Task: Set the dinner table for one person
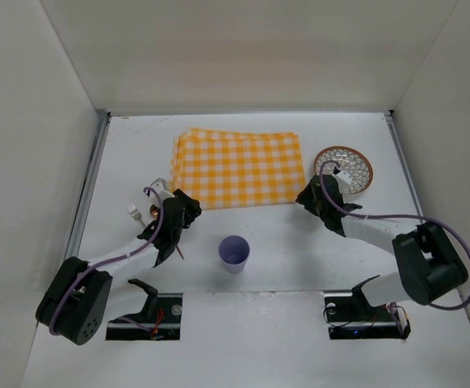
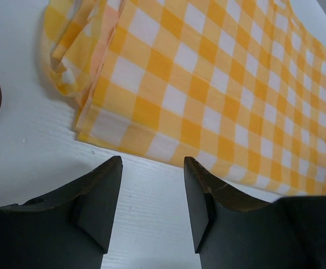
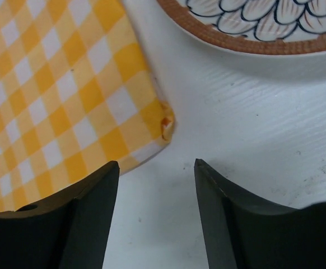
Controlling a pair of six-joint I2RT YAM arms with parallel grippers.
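The flat, matte white dinner table (image 3: 252, 140) is lying just beneath both pincers. The left gripper (image 2: 152, 162) and right gripper (image 3: 156, 163) are being held spread and empty by the soft checked cloth's (image 2: 208, 84) near corners, the right one near a round patterned plate (image 3: 252, 22).

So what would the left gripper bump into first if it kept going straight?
Probably the near edge of the yellow checked cloth, after a strip of bare table; how steeply the left gripper tilts down is unclear.
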